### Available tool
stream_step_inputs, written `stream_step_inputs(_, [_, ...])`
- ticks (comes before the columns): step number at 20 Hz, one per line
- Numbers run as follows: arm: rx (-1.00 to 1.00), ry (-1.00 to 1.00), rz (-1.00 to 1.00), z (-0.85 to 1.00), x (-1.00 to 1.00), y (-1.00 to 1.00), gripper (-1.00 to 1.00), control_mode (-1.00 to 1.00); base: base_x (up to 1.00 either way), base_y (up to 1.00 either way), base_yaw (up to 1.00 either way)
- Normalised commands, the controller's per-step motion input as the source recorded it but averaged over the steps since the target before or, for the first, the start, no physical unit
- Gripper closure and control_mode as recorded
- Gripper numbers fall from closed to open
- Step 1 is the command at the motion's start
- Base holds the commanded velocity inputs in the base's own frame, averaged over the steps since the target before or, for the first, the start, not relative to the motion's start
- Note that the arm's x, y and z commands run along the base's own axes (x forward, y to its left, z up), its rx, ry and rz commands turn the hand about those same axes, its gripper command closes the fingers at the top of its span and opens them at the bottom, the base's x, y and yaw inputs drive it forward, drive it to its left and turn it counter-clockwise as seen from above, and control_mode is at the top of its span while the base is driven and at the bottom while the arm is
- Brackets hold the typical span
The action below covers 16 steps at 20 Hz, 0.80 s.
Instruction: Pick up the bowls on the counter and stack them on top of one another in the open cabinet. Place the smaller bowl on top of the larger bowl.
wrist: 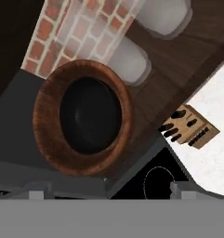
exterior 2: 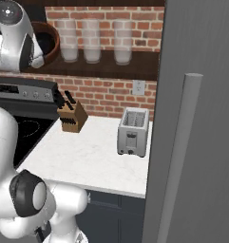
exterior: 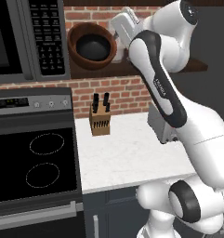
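Nearest the base, the white speckled tabletop (exterior: 132, 153) carries two items: one wooden knife block (exterior: 100, 122) near the brick wall, close to the stovetop side, and one silver toaster (exterior 2: 133, 131) further right, well apart from the block. The marble between and in front of them lies bare to the front edge. To the left, the black stovetop (exterior: 34, 167) shows two ring burners in the left base view, with one microwave (exterior: 29, 37) above it. At the right, a tall grey panel (exterior 2: 201, 118) with an upright handle bounds the tabletop. Above the tabletop, the open cabinet (exterior: 113, 69) holds both bowls, counted two: the larger bowl (exterior: 75, 44), reddish-brown, sits at the shelf's left end just beside the microwave, and the smaller bowl (exterior: 93, 46), glossy black, rests inside it. Three frosted glasses (exterior 2: 92, 40) stand in a row on the same shelf to the right of the bowls, the nearest just beside the brown rim. The hand (wrist: 108, 190) is up at shelf height in front of the stacked bowls, fingers (wrist: 36, 194) spread wide, gripping nothing; from the hand view the bowls sit clear beyond the fingertips, with no contact visible.
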Motion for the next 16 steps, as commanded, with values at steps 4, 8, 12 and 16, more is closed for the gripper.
stream_step_inputs(4, [0.00,0.07,0.00,-0.51,-1.00,-0.15,-1.00,-1.00,0.00,0.00,0.00])
stream_step_inputs(8, [0.00,0.12,0.00,-0.65,-1.00,-0.16,-1.00,-1.00,0.00,0.00,0.00])
stream_step_inputs(12, [0.00,0.18,0.00,-0.64,-0.97,-0.34,-1.00,-1.00,0.00,0.00,0.00])
stream_step_inputs(16, [0.00,0.19,0.00,-0.72,-0.98,-0.54,-1.00,-1.00,0.00,0.00,0.00])
